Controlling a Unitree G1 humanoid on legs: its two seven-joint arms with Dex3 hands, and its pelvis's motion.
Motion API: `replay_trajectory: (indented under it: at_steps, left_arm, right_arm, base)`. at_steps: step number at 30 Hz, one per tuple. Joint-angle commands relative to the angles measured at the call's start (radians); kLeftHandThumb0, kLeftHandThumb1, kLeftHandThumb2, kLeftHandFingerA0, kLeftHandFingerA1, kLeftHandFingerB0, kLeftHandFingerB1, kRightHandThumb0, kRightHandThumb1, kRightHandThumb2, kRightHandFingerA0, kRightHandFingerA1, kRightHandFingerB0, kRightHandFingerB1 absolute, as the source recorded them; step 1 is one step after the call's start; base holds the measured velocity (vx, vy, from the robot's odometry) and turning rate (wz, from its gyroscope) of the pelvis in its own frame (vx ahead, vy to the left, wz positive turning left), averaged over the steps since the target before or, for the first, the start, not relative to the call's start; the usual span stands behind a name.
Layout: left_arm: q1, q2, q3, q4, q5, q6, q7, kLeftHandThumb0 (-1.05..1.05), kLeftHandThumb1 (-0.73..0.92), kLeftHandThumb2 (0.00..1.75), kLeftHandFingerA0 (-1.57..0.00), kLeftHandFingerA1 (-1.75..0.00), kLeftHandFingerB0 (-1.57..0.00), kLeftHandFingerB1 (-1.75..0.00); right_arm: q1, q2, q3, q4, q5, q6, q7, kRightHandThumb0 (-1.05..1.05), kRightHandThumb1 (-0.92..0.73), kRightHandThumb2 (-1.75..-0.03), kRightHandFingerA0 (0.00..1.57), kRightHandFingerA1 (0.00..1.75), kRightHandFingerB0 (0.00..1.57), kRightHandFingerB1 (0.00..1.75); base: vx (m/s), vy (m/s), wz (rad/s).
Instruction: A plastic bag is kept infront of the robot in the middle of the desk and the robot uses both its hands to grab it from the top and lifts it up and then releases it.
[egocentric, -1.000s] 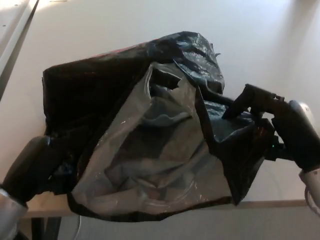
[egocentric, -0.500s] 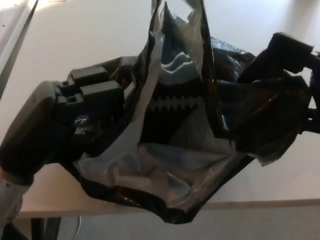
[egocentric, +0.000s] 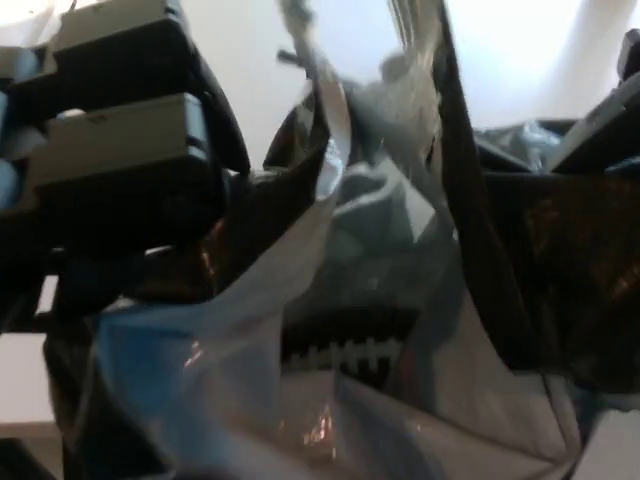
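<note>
Filling almost the whole picture, the plastic bag hangs up close to the camera, dark and shiny, with a pale see-through part low in the middle. Looks lifted well up off the desk, so grabbing from the top and lifting seem done. Letting go is the part left to do.

On the left, the left hand shows big and near, with thick fingers bent round the left side of the bag. Looks like a tight hold on the plastic there.

On the far right, just a dark edge of the right hand peeks in, touching the bag's right side. Hard to tell if clamped or loose, since so little shows.

Behind the bag, far away at the top, a bit of pale desk shines bright with light. A small pale patch shows low on the left too. Nothing more of the room shows, as the bag hides the rest. Blurry all over, so small things stay hard to make out.
</note>
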Motion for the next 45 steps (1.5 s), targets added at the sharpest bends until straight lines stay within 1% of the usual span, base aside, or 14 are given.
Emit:
replay_trajectory:
  at_steps: [1, 11, 15, 22, 25, 27, 28, 29, 30, 34, 35, 36, 43, 45]
  left_arm:
    - [0.172, 0.048, 0.097, -0.208, -0.412, 0.176, 0.02, -0.62, 0.69, 0.61, -0.95, -1.06, -0.8, -0.96]
    - [-0.104, 0.039, 0.078, 0.061, -0.307, 0.057, -0.086, -0.48, 0.68, 0.64, -0.97, -1.5, -0.86, -0.81]
    - [-0.324, -0.024, 0.047, 0.322, 0.062, -0.016, 0.009, -0.5, 0.73, 0.62, -1.02, -1.75, -0.79, -1.6]
    - [-0.882, 0.258, -0.053, 0.954, 0.233, -0.02, -0.133, -0.35, 0.76, 0.62, -0.95, -1.75, -0.68, -1.7]
    - [-1.127, 0.299, -0.184, 1.274, 0.445, 0.058, -0.036, -0.32, 0.76, 0.62, -0.85, -1.75, -0.66, -1.57]
    - [-1.213, 0.308, -0.244, 1.393, 0.546, 0.11, 0.062, -0.42, 0.58, 0.85, -1.12, -1.45, -0.79, -1.23]
    - [-1.26, 0.312, -0.279, 1.457, 0.597, 0.173, 0.124, -0.27, 0.76, 0.59, -0.72, -1.7, -0.63, -1.41]
    - [-1.275, 0.317, -0.287, 1.456, 0.593, 0.28, 0.087, -0.44, 0.54, 0.57, -0.53, -0.64, -0.22, -0.29]
    - [-1.282, 0.319, -0.29, 1.457, 0.588, 0.322, 0.07, -0.44, 0.54, 0.57, -0.53, -0.64, -0.22, -0.29]
    - [-1.133, 0.368, -0.207, 1.308, 0.542, 0.29, 0.114, -0.54, 0.45, 0.54, -0.14, -0.36, -0.03, -0.19]
    - [-1.019, 0.395, -0.146, 1.181, 0.526, 0.303, 0.101, -0.7, 0.49, 0.85, -0.06, -0.45, -0.04, -0.28]
    - [-0.886, 0.428, -0.076, 1.034, 0.508, 0.317, 0.085, -0.7, 0.49, 0.85, -0.06, -0.45, -0.04, -0.28]
    - [-0.158, 0.276, 0.553, 0.291, 0.594, 0.324, -0.086, -0.71, 0.88, 0.67, -0.23, -0.37, -0.18, -0.27]
    - [-0.041, 0.197, 0.684, 0.215, 0.529, 0.263, -0.118, -0.67, 0.84, 0.66, -0.57, -0.53, -0.33, -0.32]
  right_arm:
    - [0.042, -0.034, -0.047, -0.253, 0.375, 0.231, 0.001, -0.45, -0.75, -0.69, 0.91, 1.73, 0.72, 1.5]
    - [-0.195, -0.032, -0.033, -0.04, 0.371, 0.303, 0.088, -0.37, -0.74, -0.67, 0.92, 1.67, 0.72, 1.35]
    - [-0.431, -0.091, 0.022, 0.258, 0.137, 0.211, 0.174, -0.36, -0.77, -0.66, 1.04, 1.46, 0.82, 1.08]
    - [-1.014, -0.138, 0.168, 1.073, -0.128, 0.11, 0.186, -0.32, -0.79, -0.66, 0.77, 1.37, 0.77, 0.82]
    - [-1.278, -0.126, 0.213, 1.476, -0.206, 0.148, 0.084, -0.36, -0.81, -0.62, 0.72, 1.75, 0.61, 1.54]
    - [-1.363, -0.112, 0.219, 1.605, -0.222, 0.195, 0.003, -0.38, -0.77, -0.64, 0.72, 1.67, 0.69, 1.44]
    - [-1.418, -0.104, 0.225, 1.657, -0.234, 0.285, -0.054, -0.35, -0.79, -0.64, 0.86, 1.55, 0.7, 1.38]
    - [-1.445, -0.126, 0.266, 1.677, -0.261, 0.335, 0.019, -0.62, -0.62, -0.97, 0.0, 0.47, 0.01, 0.24]
    - [-1.456, -0.136, 0.285, 1.687, -0.271, 0.351, 0.052, -0.62, -0.62, -0.97, 0.0, 0.47, 0.01, 0.24]
    - [-1.367, -0.162, 0.305, 1.55, -0.291, 0.315, 0.059, -0.78, -0.61, -0.97, 0.07, 0.45, 0.0, 0.18]
    - [-1.319, -0.172, 0.299, 1.472, -0.283, 0.318, 0.078, -1.02, -0.52, -0.96, 0.69, 0.59, 0.2, 0.52]
    - [-1.268, -0.183, 0.293, 1.389, -0.271, 0.322, 0.1, -1.02, -0.52, -0.96, 0.69, 0.59, 0.2, 0.52]
    - [-0.34, -0.385, 0.106, 0.241, -0.139, 0.457, 0.285, -0.71, -0.64, -0.6, 1.07, 0.55, 0.66, 0.45]
    - [-0.098, -0.374, 0.006, 0.078, -0.102, 0.419, 0.306, -0.64, -0.52, -0.94, 1.0, 0.76, 0.74, 0.62]
  base:
    - [0.0, 0.0, 0.0]
    - [0.0, 0.0, 0.0]
    - [0.0, 0.0, 0.0]
    - [0.0, 0.0, 0.0]
    - [0.0, 0.0, 0.0]
    - [0.0, 0.0, 0.0]
    - [0.0, 0.0, 0.0]
    - [0.0, 0.0, 0.0]
    - [0.0, 0.0, 0.0]
    - [0.0, 0.0, 0.0]
    - [0.0, 0.0, 0.0]
    - [0.0, 0.0, 0.0]
    - [0.0, 0.0, 0.0]
    - [0.0, 0.0, 0.0]
